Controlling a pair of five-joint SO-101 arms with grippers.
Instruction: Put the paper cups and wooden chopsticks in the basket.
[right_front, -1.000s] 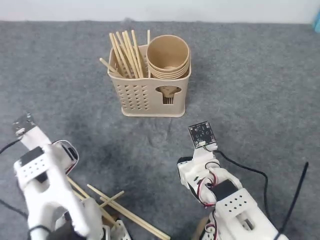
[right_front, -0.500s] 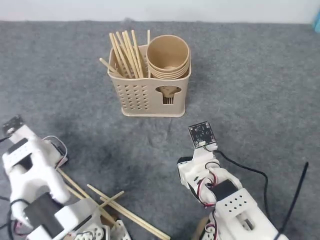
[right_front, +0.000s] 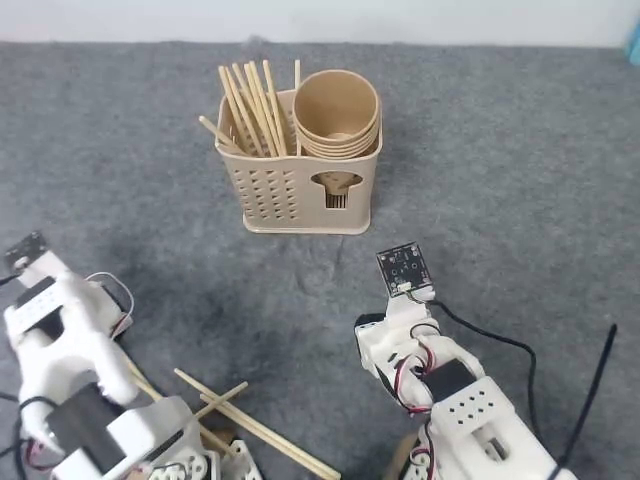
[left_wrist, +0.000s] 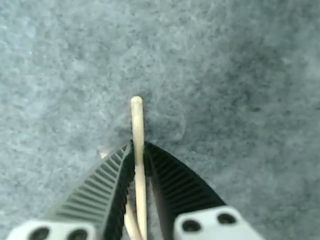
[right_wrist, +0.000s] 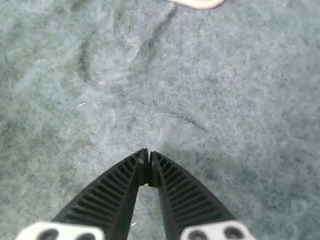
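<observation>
While a wooden chopstick (left_wrist: 136, 117) is clamped in the left gripper (left_wrist: 138, 146), the right gripper (right_wrist: 149, 156) is seen closed and empty. Paper cups (right_front: 336, 108) are nested in the basket (right_front: 290, 195).

High camera looks down; 2 wrist cameras hug the mat (left_wrist: 225, 75).

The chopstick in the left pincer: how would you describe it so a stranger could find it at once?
From the basket, come to the table's near left side, where chopsticks lie crossed. Unlike those loose ones, this chopstick is clamped in the left pincer, its rounded tip poking out.
</observation>
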